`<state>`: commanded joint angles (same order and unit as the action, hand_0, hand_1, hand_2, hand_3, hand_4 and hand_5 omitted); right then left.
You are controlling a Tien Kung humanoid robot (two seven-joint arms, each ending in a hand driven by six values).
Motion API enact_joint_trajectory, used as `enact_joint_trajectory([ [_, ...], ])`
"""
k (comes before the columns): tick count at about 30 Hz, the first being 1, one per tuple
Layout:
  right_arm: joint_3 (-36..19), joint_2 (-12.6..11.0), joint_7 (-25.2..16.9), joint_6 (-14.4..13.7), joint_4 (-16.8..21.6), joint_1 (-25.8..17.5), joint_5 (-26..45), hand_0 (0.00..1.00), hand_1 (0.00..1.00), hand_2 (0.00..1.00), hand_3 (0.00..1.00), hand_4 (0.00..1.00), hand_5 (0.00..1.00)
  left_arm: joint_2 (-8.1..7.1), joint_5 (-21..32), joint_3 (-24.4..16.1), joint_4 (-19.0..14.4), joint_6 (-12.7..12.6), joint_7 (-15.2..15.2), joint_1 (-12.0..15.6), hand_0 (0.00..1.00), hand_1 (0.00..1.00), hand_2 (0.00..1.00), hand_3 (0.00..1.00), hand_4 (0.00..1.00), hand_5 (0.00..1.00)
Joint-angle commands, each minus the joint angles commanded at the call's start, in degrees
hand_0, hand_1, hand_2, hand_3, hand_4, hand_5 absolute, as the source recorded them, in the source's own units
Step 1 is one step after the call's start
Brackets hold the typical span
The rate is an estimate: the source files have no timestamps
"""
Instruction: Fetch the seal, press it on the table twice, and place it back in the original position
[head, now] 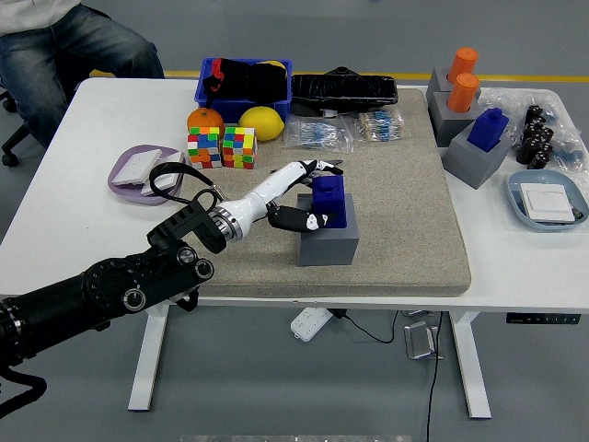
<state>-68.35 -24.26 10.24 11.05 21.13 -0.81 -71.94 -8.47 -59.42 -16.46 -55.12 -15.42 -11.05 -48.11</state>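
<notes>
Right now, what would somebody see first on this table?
The robot's left hand wraps a blue seal on a grey block, mid-mat. Behind it sit two colourful puzzle cubes, and two orange seals stand at the far right.

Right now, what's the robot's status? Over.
Left hand closed on blue stamp, which sits in its grey block. Right hand out of view. Nothing in the way.

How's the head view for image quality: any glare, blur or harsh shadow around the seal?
Head view: even, diffuse light and sharp focus throughout. The left hand and blue seal show no motion blur. Only a soft shadow lies on the mat beside the grey block. Mild glare on the plastic bags; table edges look straight.
</notes>
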Motion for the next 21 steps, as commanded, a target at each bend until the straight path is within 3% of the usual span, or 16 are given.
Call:
enact_joint_trajectory([
  [13, -0.1, 0.0, 0.0, 0.0, 0.0, 0.0, 0.1, 0.934, 0.782, 0.784, 0.810, 0.872, 0.479, -0.46, -0.2, -0.2, 0.2, 0.0, 0.2, -0.3, 0.833, 0.582, 0.510, 0.811, 0.604, 0.002],
  [21, -0.1, -0.1, 0.0, -0.1, 0.0, 0.0, 0.1, 0.934, 0.782, 0.784, 0.810, 0.872, 0.479, -1.47, -1.7, -0.1, -1.3, 0.8, 1.5, -1.9, 0.833, 0.562, 0.497, 0.810, 0.600, 0.002],
])
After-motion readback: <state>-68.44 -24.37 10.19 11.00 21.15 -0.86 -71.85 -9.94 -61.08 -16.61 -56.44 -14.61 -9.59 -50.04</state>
